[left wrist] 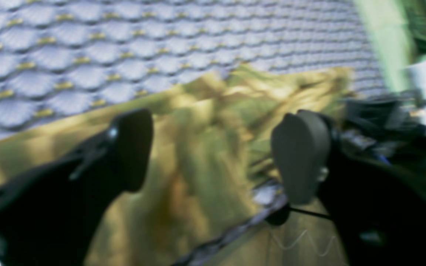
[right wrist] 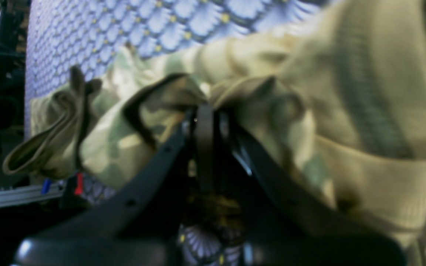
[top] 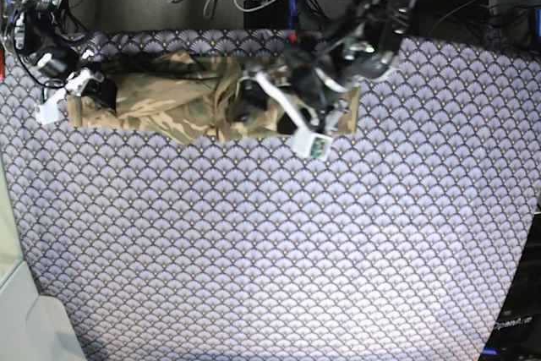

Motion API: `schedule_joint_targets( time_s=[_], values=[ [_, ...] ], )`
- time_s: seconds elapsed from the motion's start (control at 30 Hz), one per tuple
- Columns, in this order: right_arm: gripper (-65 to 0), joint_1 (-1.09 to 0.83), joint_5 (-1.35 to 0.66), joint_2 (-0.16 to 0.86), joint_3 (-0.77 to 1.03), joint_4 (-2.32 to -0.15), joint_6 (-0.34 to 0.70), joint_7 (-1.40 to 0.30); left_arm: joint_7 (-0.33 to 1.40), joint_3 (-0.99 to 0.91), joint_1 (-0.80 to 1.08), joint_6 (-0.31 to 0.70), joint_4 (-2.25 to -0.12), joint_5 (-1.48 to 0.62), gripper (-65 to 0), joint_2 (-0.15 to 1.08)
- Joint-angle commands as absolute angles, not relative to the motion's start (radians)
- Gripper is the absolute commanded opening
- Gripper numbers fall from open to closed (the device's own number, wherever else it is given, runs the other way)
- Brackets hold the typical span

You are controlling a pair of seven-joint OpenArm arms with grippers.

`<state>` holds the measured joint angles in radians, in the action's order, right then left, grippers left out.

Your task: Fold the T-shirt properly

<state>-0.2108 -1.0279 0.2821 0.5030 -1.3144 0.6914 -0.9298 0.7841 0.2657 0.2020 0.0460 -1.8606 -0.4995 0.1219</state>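
Cloth is lying bunched in a long strip along the far edge of the tabletop (top: 254, 251), running from near the far-left corner toward the middle; the T-shirt (top: 169, 99) is looking partly gathered, not flat, with uneven folds showing in the base view. The right gripper (right wrist: 205, 111) is sitting at the strip's end nearest the far-left corner, its fingers (right wrist: 205, 133) closed down tight on a wad of camouflage fabric, which is bulging out on both sides of the pinch in the right wrist view. The left gripper (left wrist: 213, 155) is hovering over the other end of the shirt, nearer the middle of the far edge, with its fingers (left wrist: 301, 155) spread wide and nothing between them; the fabric is lying below the gap, apparently untouched. Risks, as judged from here: the right grasp is looking like several layers caught at once, so any pull is likely dragging the whole bundle rather than one hem, which would be deepening the creases. With only one end held, a lift or drag is liable to be swinging the free end and skewing the strip. The left fingers, closing where they are hanging now, may be catching a loose ridge instead of a clean edge, or nipping the purple tablecloth (left wrist: 124, 44) underneath, which would be rucking it and shifting the shirt. The shirt is also lying close to the far edge, so an outward tug could be sliding it off.
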Motion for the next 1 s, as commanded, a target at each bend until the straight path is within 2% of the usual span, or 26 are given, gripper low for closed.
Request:
schedule_joint_targets(
  time_s=[0.0,0.07,0.17,0.27,0.33,0.5,0.77,0.97],
  values=[
    [-65.0,-0.211,-1.053,0.3,0.51,-1.348,0.698,-0.92,0.769,0.266,0.197,0.051,-1.882,-0.518,-26.8,0.147],
    [-65.0,-0.219,-1.053,0.303,0.513,-1.38,0.698,-0.92,0.769,0.262,0.213,0.051,-1.88,-0.556,-41.9,0.197],
    [-65.0,-0.234,-1.053,0.32,0.515,-1.411,0.698,-0.918,0.773,0.153,0.248,0.051,-1.88,-0.618,-65.0,0.206],
    [-65.0,-0.242,-1.053,0.323,0.515,-1.428,0.698,-0.918,0.78,0.047,0.269,0.051,-1.88,-0.648,-63.0,0.202],
    [-65.0,-0.245,-1.053,0.329,0.535,-1.428,0.698,-0.92,0.78,0.001,0.282,0.051,-1.88,-0.664,-65.0,0.208],
    [-65.0,-0.248,-1.053,0.338,0.591,-1.423,0.698,-0.921,0.782,-0.077,0.298,0.053,-1.873,-0.665,-64.5,0.211],
    [-65.0,-0.245,-1.053,0.384,0.59,-1.422,0.698,-0.921,0.779,-0.081,0.302,0.054,-1.87,-0.665,-64.5,0.223],
    [-65.0,-0.248,-1.053,0.358,0.59,-1.42,0.698,-0.923,0.773,-0.079,0.295,0.054,-1.834,-0.664,-64.5,0.223]
  ],
)
